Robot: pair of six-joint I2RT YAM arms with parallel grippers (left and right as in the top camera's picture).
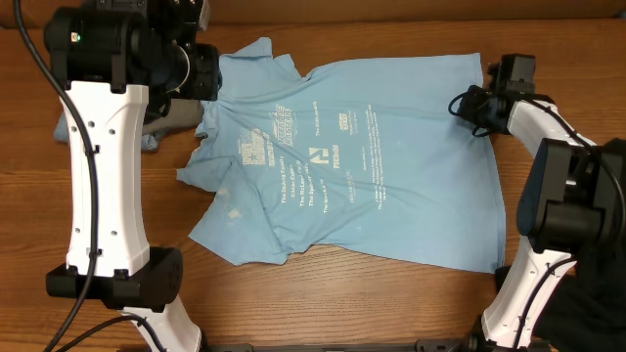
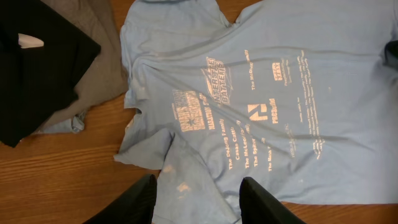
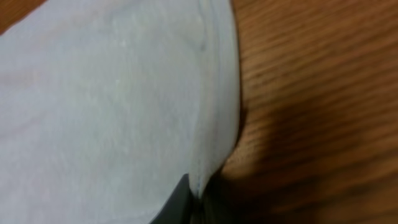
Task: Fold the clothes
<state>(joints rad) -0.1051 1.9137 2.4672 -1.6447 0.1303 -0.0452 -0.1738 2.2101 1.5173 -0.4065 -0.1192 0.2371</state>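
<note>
— What are the right fingers (image 1: 465,102) doing?
— Clenched tight on the hem of the sky-blue T-shirt (image 1: 372,166). In the right wrist view the stitched edge of the cloth runs straight down between the two dark fingertips, with bare wood just beside it.
— And the left fingers (image 1: 203,76)?
— Released, with a clear gap between them and nothing in it. They hang above the shirt at its collar end. Through the gap you see the crumpled near sleeve (image 2: 180,177).
— Where does the shirt lie?
— Spread out on the wooden surface (image 1: 391,303) between the two arms, print side up. The collar and both sleeves are toward the left arm, and the hem is toward the right arm. The white and coral lettering (image 2: 217,87) runs across the chest and down the body. The cloth is wrinkled, most of all around the collar and the near sleeve.
— Anything else on the surface?
— Beside the collar end, under the left arm, there is a small pile. A black garment (image 2: 43,74) lies on top of a grey garment (image 2: 102,68), and a scrap of pale blue cloth (image 2: 74,124) shows at the pile's edge. The grey one reaches close to the shirt's far sleeve; I cannot tell whether they touch.
</note>
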